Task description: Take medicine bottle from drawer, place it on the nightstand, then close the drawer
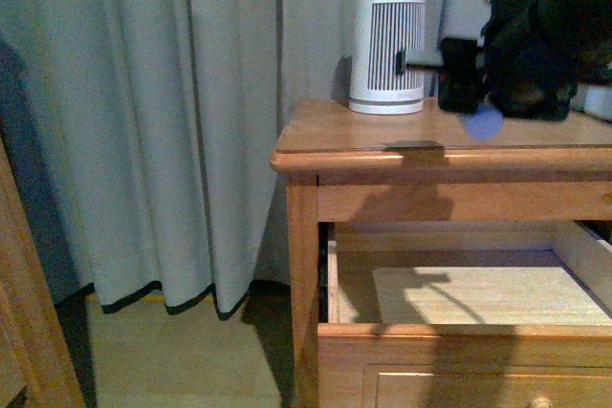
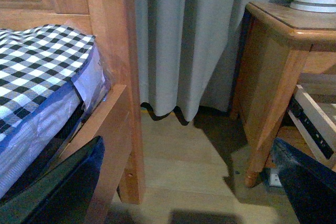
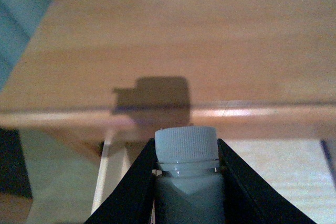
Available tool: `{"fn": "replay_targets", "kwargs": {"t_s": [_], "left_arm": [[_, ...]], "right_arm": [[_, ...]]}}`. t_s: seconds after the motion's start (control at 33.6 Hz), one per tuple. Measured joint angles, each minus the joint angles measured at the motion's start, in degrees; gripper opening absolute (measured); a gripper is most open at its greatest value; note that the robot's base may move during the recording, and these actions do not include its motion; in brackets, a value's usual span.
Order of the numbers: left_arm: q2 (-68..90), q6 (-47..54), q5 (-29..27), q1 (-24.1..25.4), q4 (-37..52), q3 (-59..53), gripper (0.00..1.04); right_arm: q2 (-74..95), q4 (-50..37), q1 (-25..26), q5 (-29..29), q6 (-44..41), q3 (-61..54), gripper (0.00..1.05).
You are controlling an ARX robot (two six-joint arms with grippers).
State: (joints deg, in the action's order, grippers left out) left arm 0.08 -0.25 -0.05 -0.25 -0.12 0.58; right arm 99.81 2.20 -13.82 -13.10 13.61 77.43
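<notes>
Holding the tiny white bottle [image 3: 186, 142] tight, the right tool [image 3: 187, 153] must next lower it onto the brown wooden tabletop [image 3: 173, 51].

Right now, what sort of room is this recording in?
Most likely a bedroom: a bed with a checked cover, a wooden nightstand beside it, its drawer open, and floor-length curtains.

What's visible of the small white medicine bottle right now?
Small white cylindrical medicine bottle, plastic by the look: closed ribbed white cap, narrow collar under it, smooth pale body, no label showing. The black fingers of the right gripper clamp its sides below the cap. It is held in the air about over the front edge of the honey-brown wooden nightstand top, touching nothing else. Its lower part is out of frame.
</notes>
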Motion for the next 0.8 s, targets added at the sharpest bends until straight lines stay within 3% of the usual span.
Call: {"fn": "replay_targets", "kwargs": {"t_s": [0.39, 0.8], "left_arm": [[0.00, 0.00, 0.00, 0.00, 0.00, 0.00, 0.98], [0.00, 0.00, 0.00, 0.00, 0.00, 0.00, 0.98]], "right_arm": [[18.40, 8.37, 11.06, -4.13, -4.00, 27.89, 0.30], [27.04, 8.74, 14.32, -6.62, -3.82, 33.83, 0.30]]}}
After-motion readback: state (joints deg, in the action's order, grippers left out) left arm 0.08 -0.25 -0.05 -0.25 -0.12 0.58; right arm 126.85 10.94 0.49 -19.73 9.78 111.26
